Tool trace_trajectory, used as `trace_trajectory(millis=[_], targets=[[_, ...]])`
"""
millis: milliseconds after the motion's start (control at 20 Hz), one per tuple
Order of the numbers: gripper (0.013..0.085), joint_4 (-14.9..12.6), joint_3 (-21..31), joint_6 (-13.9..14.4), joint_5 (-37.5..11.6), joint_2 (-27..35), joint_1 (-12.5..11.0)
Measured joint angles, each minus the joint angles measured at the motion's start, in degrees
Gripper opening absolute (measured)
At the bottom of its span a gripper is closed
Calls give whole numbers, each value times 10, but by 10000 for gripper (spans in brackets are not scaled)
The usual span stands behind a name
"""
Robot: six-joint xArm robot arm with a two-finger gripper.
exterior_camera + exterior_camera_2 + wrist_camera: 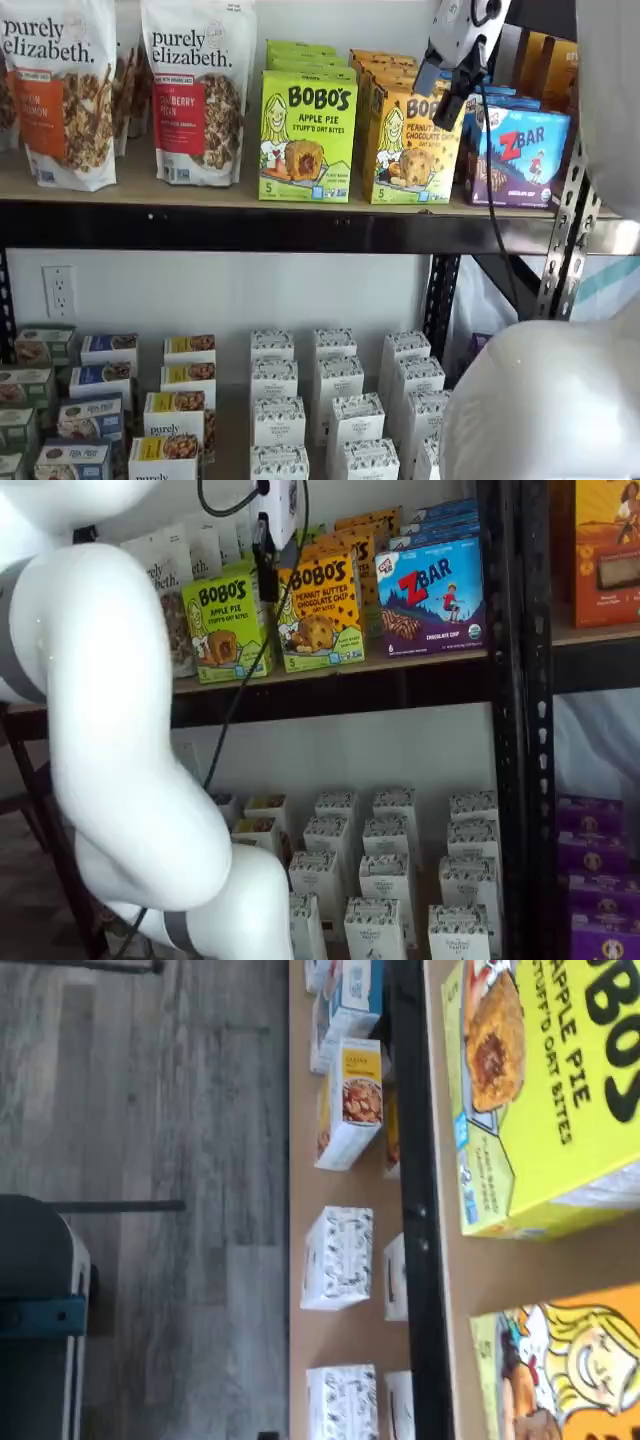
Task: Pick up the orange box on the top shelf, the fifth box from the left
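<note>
Both shelf views show the orange box upright on the top shelf, with the green Apple Pie carton at its 9 o'clock and the blue ZBar box at its 3 o'clock. The gripper hangs before the orange box's upper part in one view and at the gap left of it in the other; its black fingers are parted.

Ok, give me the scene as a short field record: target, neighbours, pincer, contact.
target: orange Bobo's box, upright on the top shelf
left neighbour: lime-green Bobo's Apple Pie box
right neighbour: blue ZBar box
pincer: in front of the target's upper part in one shelf view, at the gap left of it in the other
pincer state: open
contact: not visibly gripped
lower level: small white boxes
</note>
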Motion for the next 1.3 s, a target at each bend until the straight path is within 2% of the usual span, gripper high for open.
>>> trace_trajectory(millis=[200,400,600,900,1300], targets=[[850,-14,-13,4,-11,15,8],[850,-31,-45,10,1,40,18],[850,-36,-64,15,-10,54,23],[850,-66,-120,22,6,94,36],[850,-61,-214,21,56,184,32]])
